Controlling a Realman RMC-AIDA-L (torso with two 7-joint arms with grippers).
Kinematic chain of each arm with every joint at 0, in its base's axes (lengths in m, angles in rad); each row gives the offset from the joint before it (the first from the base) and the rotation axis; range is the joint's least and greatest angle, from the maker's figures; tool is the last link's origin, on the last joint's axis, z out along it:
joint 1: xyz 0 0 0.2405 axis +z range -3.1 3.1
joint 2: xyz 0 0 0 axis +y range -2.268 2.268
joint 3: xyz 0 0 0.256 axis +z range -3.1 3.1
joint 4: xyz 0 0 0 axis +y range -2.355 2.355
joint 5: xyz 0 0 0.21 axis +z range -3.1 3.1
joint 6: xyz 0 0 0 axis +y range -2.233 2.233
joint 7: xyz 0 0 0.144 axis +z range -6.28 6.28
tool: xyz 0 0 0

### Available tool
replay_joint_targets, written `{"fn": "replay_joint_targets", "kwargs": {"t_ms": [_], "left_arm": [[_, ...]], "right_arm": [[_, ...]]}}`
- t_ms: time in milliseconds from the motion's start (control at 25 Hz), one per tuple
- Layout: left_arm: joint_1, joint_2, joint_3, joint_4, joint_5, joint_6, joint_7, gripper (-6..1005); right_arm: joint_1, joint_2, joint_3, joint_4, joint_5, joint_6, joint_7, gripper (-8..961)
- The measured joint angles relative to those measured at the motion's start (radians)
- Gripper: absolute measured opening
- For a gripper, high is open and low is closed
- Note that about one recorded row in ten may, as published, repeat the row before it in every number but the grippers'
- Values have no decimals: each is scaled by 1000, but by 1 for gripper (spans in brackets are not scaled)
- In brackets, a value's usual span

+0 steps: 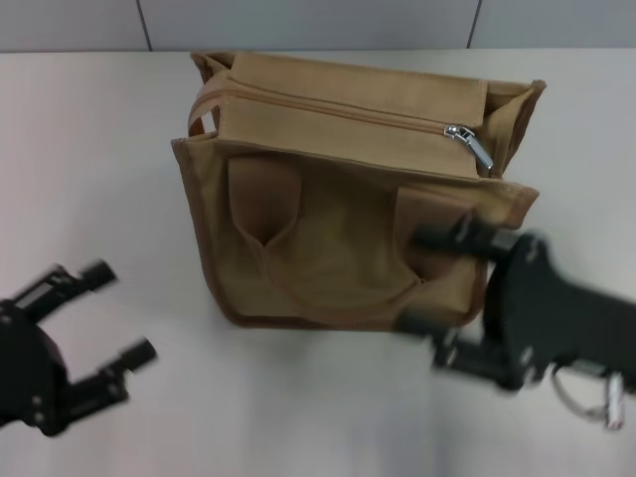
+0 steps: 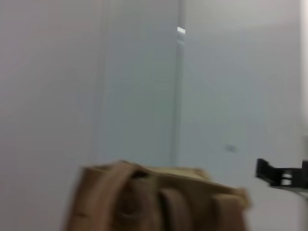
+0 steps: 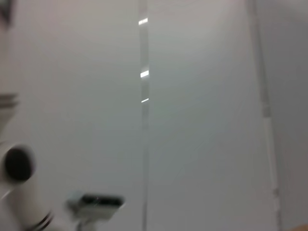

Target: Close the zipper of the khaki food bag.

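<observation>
The khaki food bag [image 1: 338, 248] stands in the middle of the white table, its two handle straps hanging down the front. The zipper [image 1: 338, 111] runs along the top seam and its teeth look joined. Its silver slider and pull tab [image 1: 469, 141] sit at the right end. My right gripper [image 1: 425, 281] is open and empty, its fingers just in front of the bag's lower right front. My left gripper [image 1: 119, 313] is open and empty, low over the table to the left of the bag, apart from it. The bag's top also shows in the left wrist view [image 2: 159, 202].
The white table [image 1: 89, 159] spreads bare on both sides of the bag. A grey panelled wall [image 1: 318, 22] stands behind it. The left wrist view shows a dark gripper part [image 2: 281, 175] beyond the bag. The right wrist view shows mostly wall.
</observation>
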Motion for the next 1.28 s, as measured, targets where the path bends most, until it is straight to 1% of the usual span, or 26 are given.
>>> {"fn": "replay_joint_targets", "kwargs": {"t_ms": [40, 160, 320, 560, 800, 1040, 1200, 1280], "left_arm": [[-15, 3, 36, 12, 15, -2, -13, 815], [-37, 3, 57, 35, 50, -3, -28, 815], [-73, 0, 60, 70, 103, -7, -96, 815], [-114, -21, 62, 87, 216, -61, -101, 815], [-128, -31, 63, 93, 238, -68, -103, 815], [-127, -33, 90, 93, 239, -74, -106, 815], [-125, -28, 133, 97, 241, -96, -131, 815], [-126, -28, 140, 102, 246, -105, -147, 815]], "right_arm": [[6, 0, -45, 10, 0, 16, -43, 652], [17, 0, -131, 23, -1, 81, -83, 652], [39, 1, -183, 59, -1, 179, -71, 652], [47, 3, -185, 95, 2, 213, -72, 651], [35, 3, -181, 96, 6, 215, -70, 651], [36, 3, -182, 97, 8, 216, -68, 651], [39, 3, -182, 97, 8, 216, -68, 651], [39, 3, -182, 97, 8, 216, -68, 651]]}}
